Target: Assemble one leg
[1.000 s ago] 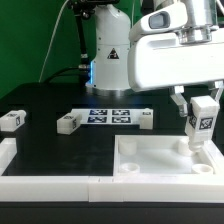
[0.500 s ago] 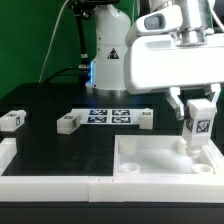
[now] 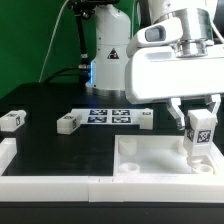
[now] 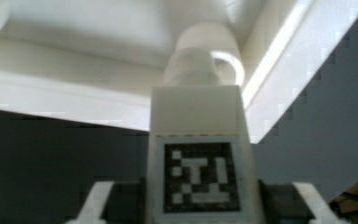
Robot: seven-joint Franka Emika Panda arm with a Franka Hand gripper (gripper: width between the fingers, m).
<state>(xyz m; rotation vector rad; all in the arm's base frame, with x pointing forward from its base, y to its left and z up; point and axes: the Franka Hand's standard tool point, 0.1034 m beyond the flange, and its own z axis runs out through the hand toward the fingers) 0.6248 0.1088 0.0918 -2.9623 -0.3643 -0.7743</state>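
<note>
Gripper (image 3: 200,119) clamped on leg (image 3: 201,136) from both sides, tag facing exterior camera. Leg upright, lower end down at front corner of tray-like part (image 3: 150,172), on exterior view's right; seated or just above, could not tell. Wrist view: round peg (image 4: 208,65) aimed into that corner. Risks: peg off-centre would catch corner wall and jam; sideways push could slide tray-like part; early release would let leg topple. Spare legs (image 3: 68,124) lay well apart, beside marker board (image 3: 108,115).
</note>
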